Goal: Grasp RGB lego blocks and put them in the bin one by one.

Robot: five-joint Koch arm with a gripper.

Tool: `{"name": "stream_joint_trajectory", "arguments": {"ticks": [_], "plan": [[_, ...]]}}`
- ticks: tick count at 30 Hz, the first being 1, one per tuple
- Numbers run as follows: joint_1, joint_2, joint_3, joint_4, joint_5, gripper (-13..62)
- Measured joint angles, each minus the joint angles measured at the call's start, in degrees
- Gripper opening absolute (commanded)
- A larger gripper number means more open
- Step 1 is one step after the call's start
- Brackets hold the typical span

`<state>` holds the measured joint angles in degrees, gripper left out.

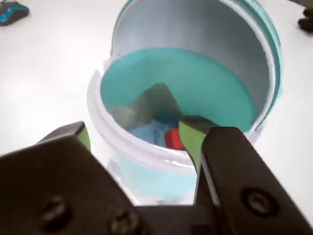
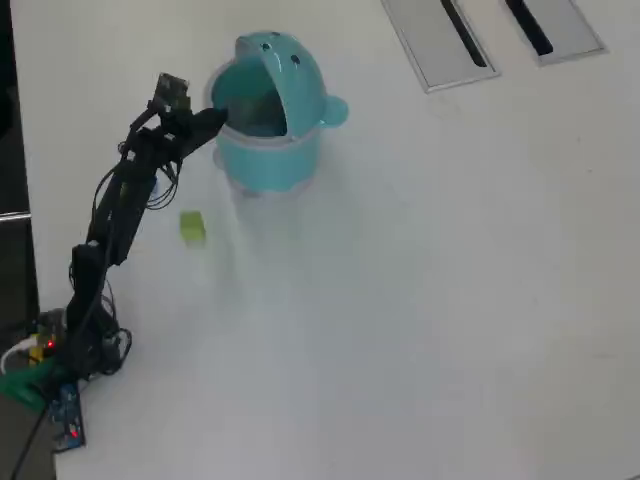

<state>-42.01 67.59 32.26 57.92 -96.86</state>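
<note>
The bin (image 2: 272, 150) is a light teal bucket with its domed lid (image 2: 285, 70) tipped up. In the wrist view I look into the bin (image 1: 146, 152) and see the red block (image 1: 173, 138) at the bottom, with a blue block (image 1: 152, 132) beside it. On the table, near the arm in the overhead view, lies the yellow-green block (image 2: 192, 227). My gripper (image 1: 137, 128) is open with nothing between its green-padded fingers. It hangs just at the bin's near rim. The overhead view shows the gripper (image 2: 212, 122) at the bin's left edge.
Two flat grey panels (image 2: 437, 42) (image 2: 556, 25) lie at the top right of the overhead view. The arm's base (image 2: 58, 352) stands at the lower left by the table edge. A blue-black object (image 1: 12, 12) and a dark object (image 1: 306, 22) sit far off on the table.
</note>
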Motion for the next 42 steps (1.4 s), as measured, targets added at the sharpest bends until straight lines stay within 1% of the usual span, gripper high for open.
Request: {"name": "stream_joint_trajectory", "arguments": {"ticks": [1, 11, 17, 20, 26, 35, 42], "plan": [[-0.44, 1.23, 0.00, 3.69, 0.09, 33.7], [-4.13, 8.61, 0.97, 11.60, 7.82, 31.7], [-4.31, 20.57, 19.34, 13.10, 10.28, 31.1], [-4.31, 25.22, 24.79, 13.10, 10.28, 31.2], [-5.63, 32.70, 41.31, 12.30, 10.20, 31.2], [-6.59, 38.50, 55.37, 5.19, 8.79, 31.3], [-6.59, 39.29, 63.19, -0.97, 2.46, 31.4]]}}
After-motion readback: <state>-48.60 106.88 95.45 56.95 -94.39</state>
